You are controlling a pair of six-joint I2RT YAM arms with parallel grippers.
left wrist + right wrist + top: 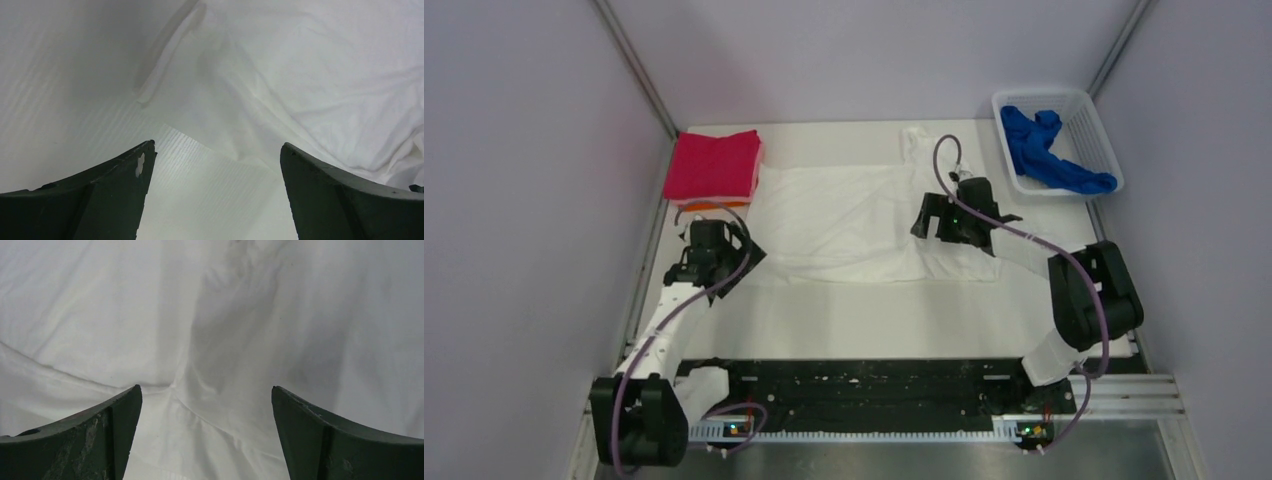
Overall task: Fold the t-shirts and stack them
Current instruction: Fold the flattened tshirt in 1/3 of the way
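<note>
A white t-shirt (844, 215) lies spread flat on the table; its print does not show. My left gripper (746, 252) is open and empty above the shirt's near-left corner, which shows in the left wrist view (300, 85). My right gripper (932, 222) is open and empty right over the shirt's right part (210, 340). A folded magenta t-shirt (714, 164) lies on a folded orange one (714, 203) at the back left. A royal-blue t-shirt (1049, 150) lies crumpled in the basket.
A white mesh basket (1092, 125) stands at the back right corner. Grey walls close in the table on three sides. A black rail (864, 385) with both arm bases runs along the near edge. Bare white table (854, 320) lies between the shirt and the rail.
</note>
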